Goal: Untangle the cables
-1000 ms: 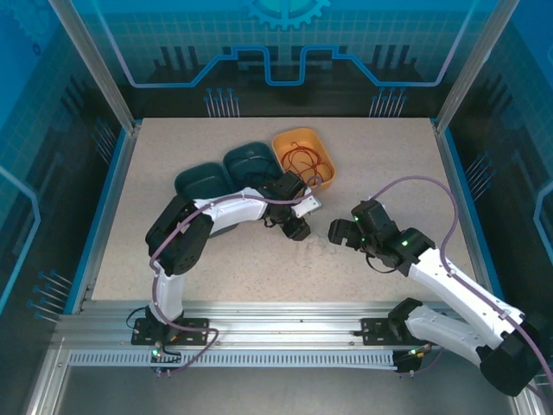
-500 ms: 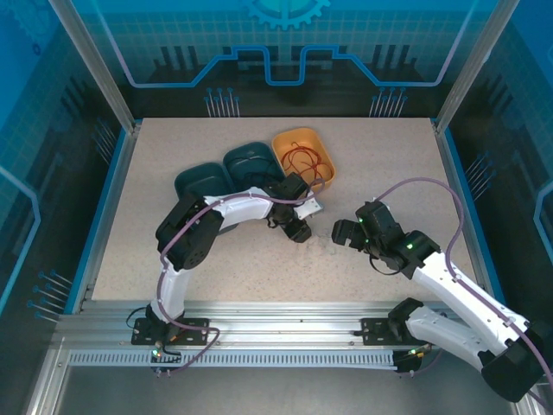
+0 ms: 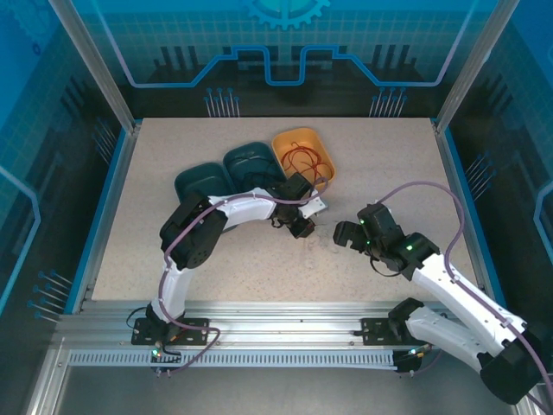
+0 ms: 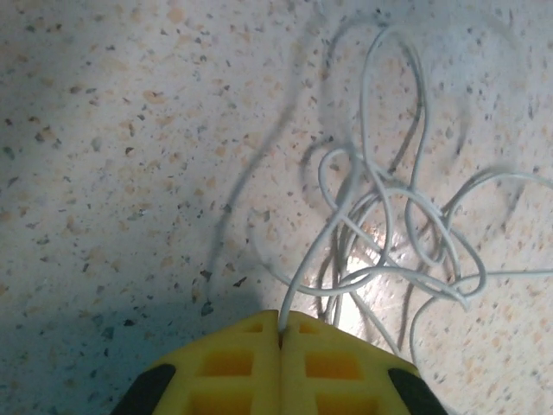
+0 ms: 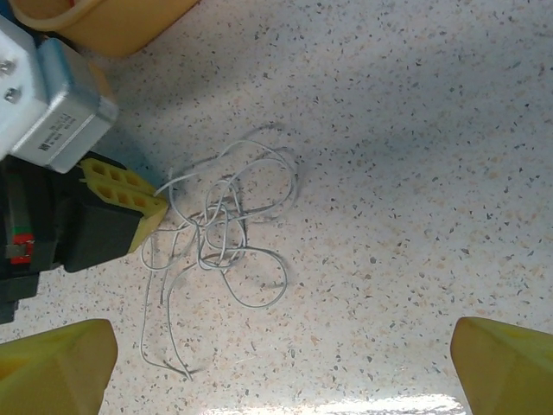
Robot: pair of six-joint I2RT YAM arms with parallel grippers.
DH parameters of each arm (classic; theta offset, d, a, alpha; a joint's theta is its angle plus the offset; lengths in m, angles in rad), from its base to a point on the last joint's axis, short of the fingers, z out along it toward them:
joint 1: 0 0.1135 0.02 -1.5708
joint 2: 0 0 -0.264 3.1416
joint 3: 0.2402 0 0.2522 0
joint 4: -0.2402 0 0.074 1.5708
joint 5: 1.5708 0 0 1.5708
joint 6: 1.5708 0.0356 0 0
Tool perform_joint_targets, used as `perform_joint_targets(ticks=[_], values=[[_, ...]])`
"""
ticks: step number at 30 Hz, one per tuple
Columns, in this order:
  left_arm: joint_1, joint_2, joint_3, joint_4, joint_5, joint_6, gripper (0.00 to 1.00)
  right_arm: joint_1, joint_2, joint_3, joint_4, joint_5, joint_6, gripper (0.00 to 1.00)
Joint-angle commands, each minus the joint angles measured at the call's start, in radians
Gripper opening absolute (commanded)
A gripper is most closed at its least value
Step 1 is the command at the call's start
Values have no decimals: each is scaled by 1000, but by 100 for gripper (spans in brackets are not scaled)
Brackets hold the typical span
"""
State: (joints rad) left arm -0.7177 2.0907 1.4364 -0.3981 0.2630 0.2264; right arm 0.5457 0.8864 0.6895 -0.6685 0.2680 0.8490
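Left gripper [image 4: 281, 327] clamps the white cable [image 4: 390, 216], tangle just ahead; right gripper [image 5: 281, 367] gapes wide, empty. Both have shifted slightly rightward.

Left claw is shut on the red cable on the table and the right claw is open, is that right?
Not quite: the left claw is shut on the white cable, not a red one, as the left wrist view shows. The right claw is open.
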Motion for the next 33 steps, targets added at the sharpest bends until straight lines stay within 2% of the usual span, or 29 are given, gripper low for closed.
perform_joint_targets(ticks=[1, 6, 9, 21, 28, 33], values=[[-3, -104, -28, 20, 2, -28, 0, -24, -1, -21, 27, -31, -6, 100], [-2, -229, -80, -2, -28, -37, 0, -47, 15, -52, 54, -55, 1, 86], [-4, -313, -115, -18, -46, -51, 0, -61, 13, -61, 68, -64, 2, 85], [-5, -572, -158, -32, -71, -116, 0, -89, 0, -68, 63, -53, -2, 94], [-3, -721, -126, 84, -29, -176, 0, -108, -4, -90, 77, -48, 1, 98], [-3, -747, -87, 177, 15, -197, 0, -119, -10, -100, 92, -62, -3, 98]])
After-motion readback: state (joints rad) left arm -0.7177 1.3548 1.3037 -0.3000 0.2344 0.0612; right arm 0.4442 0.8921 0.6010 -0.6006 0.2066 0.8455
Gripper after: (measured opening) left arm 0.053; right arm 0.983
